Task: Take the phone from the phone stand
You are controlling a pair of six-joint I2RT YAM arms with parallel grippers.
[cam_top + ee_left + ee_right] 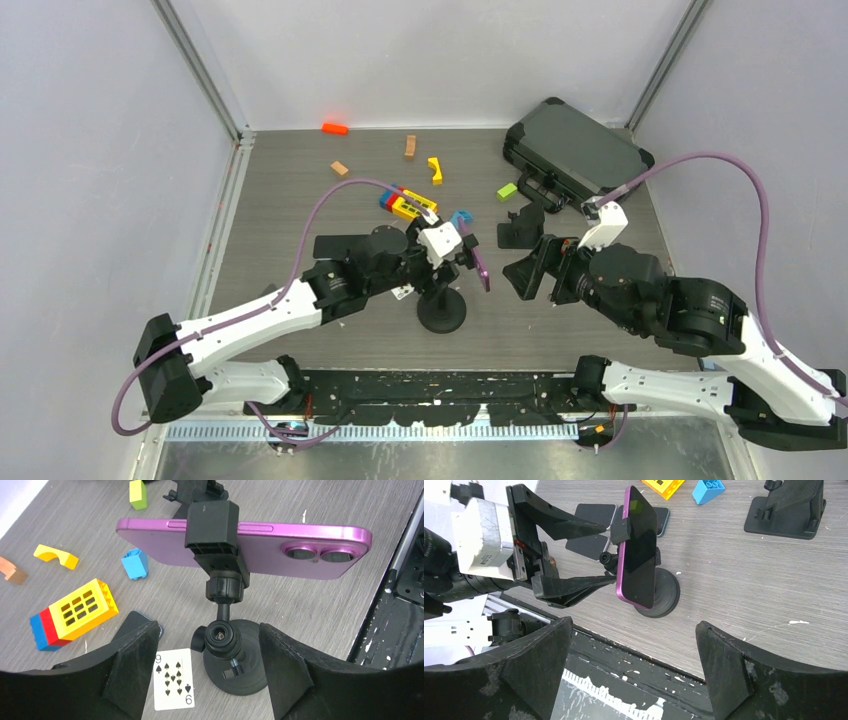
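The purple phone (260, 545) sits on edge in the black clamp (212, 525) of the phone stand, whose round base (240, 672) rests on the table. It also shows in the top view (481, 268) and the right wrist view (639, 545). My left gripper (209, 630) is open, with its fingers on either side of the stand's neck, below the phone and not touching it. My right gripper (634, 625) is open and empty. It hangs to the right of the phone in the top view (522, 275), a short gap away.
A nine of spades card (172, 677) lies by the stand base. A yellow, red and blue block (75, 612) and a blue block (135, 562) lie nearby. A second black stand (520, 228) and a black case (575, 150) are at the back right. Loose blocks are scattered at the back.
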